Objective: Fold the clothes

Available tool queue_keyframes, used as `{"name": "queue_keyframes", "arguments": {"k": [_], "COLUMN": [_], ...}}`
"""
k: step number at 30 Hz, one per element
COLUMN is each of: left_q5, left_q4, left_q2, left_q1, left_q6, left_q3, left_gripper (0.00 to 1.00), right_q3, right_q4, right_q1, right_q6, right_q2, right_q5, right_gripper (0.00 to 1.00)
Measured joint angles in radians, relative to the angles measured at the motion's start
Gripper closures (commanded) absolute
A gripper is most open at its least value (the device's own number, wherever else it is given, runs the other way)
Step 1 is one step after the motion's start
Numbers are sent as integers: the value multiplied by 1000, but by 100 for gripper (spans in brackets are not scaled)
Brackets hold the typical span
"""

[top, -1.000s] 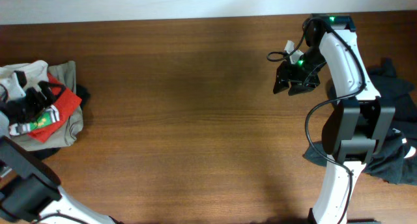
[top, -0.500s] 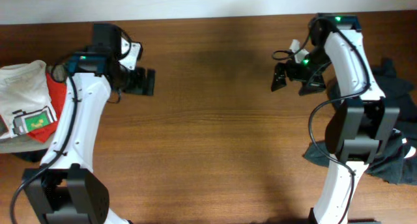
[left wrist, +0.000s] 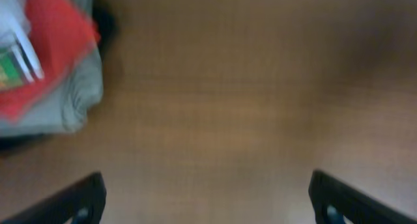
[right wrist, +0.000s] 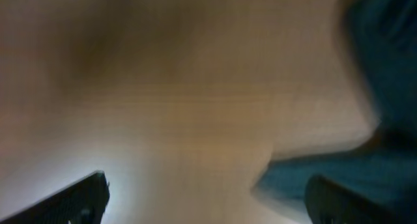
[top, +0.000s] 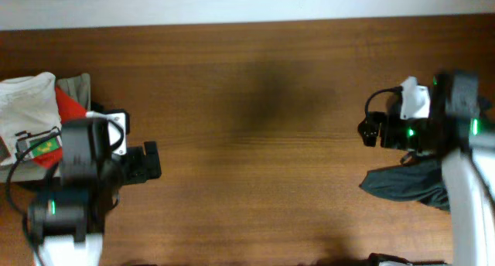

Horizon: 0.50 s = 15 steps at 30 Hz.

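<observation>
A pile of folded clothes (top: 35, 123), white, red and grey-green, lies at the table's left edge; it also shows at the upper left of the left wrist view (left wrist: 45, 68). A dark crumpled garment (top: 406, 185) lies at the right, under the right arm, and shows blurred in the right wrist view (right wrist: 345, 165). My left gripper (top: 147, 161) is open and empty over bare wood, right of the pile. My right gripper (top: 370, 132) is open and empty, just left of and above the dark garment.
The brown wooden table (top: 255, 142) spans the view, with a pale wall strip along the far edge. Both wrist views are blurred.
Both arms have pulled back toward the table's near side. The left gripper moved down from the far left; the right gripper moved down and right toward the dark garment.
</observation>
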<state>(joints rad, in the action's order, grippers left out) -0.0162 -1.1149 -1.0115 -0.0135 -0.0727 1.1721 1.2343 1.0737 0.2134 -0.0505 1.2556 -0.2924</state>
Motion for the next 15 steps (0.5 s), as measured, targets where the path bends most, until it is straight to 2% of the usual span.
{"name": "queue_keyframes", "arguments": {"k": [2, 4, 6, 8, 15], "left_q5": [0, 0, 0, 0, 0], "left_q4": [91, 117, 117, 104, 80], "left_q2": [240, 411, 517, 551, 552], "left_q1": [0, 0, 0, 0, 0], "left_q6": [0, 0, 0, 0, 0], "left_q3": [-161, -222, -235, -235, -239], "left_gripper": [1, 1, 1, 1, 1], "right_q3": [-155, -205, -212, -212, -212], "right_q4": [-84, -106, -108, -108, -106], "right_q1": [-1, -1, -1, -1, -4], "right_q6": [2, 2, 1, 1, 2], "right_q2": [-256, -417, -497, -542, -523], "right_q5": [32, 50, 61, 64, 68], "right_gripper": [1, 1, 1, 1, 1]}}
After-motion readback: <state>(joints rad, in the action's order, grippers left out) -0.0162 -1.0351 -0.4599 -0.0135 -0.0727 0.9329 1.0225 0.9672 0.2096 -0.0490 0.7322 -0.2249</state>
